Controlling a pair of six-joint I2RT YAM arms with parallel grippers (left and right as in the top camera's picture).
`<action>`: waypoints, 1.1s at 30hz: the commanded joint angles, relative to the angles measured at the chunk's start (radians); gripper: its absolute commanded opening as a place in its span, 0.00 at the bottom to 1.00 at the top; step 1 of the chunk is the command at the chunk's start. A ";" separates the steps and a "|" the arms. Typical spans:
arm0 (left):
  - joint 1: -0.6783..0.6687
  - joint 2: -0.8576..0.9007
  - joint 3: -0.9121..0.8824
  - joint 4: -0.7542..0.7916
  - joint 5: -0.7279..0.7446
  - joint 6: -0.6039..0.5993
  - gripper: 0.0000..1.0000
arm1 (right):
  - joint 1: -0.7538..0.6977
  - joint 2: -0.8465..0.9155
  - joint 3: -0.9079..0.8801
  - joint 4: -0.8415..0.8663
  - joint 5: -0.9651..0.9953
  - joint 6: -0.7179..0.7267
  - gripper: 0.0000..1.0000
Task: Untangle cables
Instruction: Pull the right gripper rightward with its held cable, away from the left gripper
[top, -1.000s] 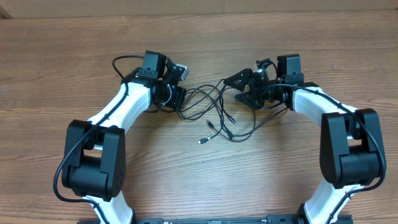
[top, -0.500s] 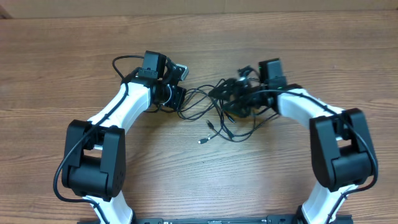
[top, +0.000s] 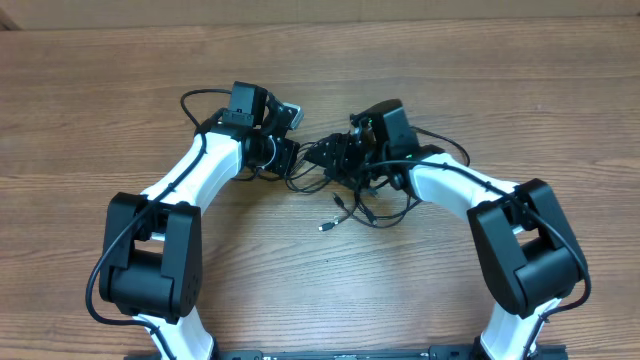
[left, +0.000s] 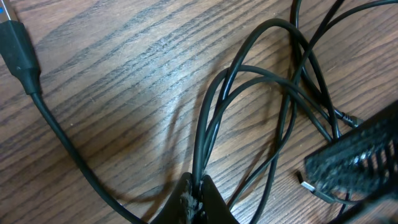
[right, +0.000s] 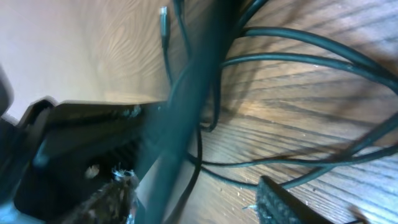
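Observation:
The black cables (top: 352, 196) lie tangled on the wooden table between the two arms, with loose plug ends (top: 337, 204) toward the front. My left gripper (top: 291, 152) is shut on a bundle of strands; the left wrist view shows its tips (left: 198, 196) pinching them where they fan out into loops (left: 267, 93). My right gripper (top: 336, 155) sits just right of the left one, low over the tangle. Its jaws stand apart in the right wrist view (right: 193, 202), with cable strands (right: 292, 59) running between and beyond its fingers (right: 283, 202). One right finger (left: 360, 155) shows in the left wrist view.
A thicker black wire (top: 196, 100) loops off the left arm, and the plug body (left: 22, 56) of a tangled cable shows at the left in the left wrist view. The table's far edge (top: 320, 22) runs along the back. Both arm bases stand at the front.
My right arm has swung left across the tangle, up close to the left gripper, and its jaws have narrowed. The left arm and its grip have not moved.

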 joint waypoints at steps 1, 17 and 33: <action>-0.006 0.009 -0.010 0.006 -0.002 0.018 0.04 | 0.018 0.002 -0.002 0.007 0.118 0.080 0.56; -0.006 0.009 -0.010 0.008 0.005 0.019 0.04 | 0.014 0.000 -0.002 0.026 -0.008 0.055 0.04; -0.005 -0.032 0.001 -0.021 0.031 0.019 0.04 | -0.160 -0.276 -0.002 -0.247 -0.128 -0.262 0.04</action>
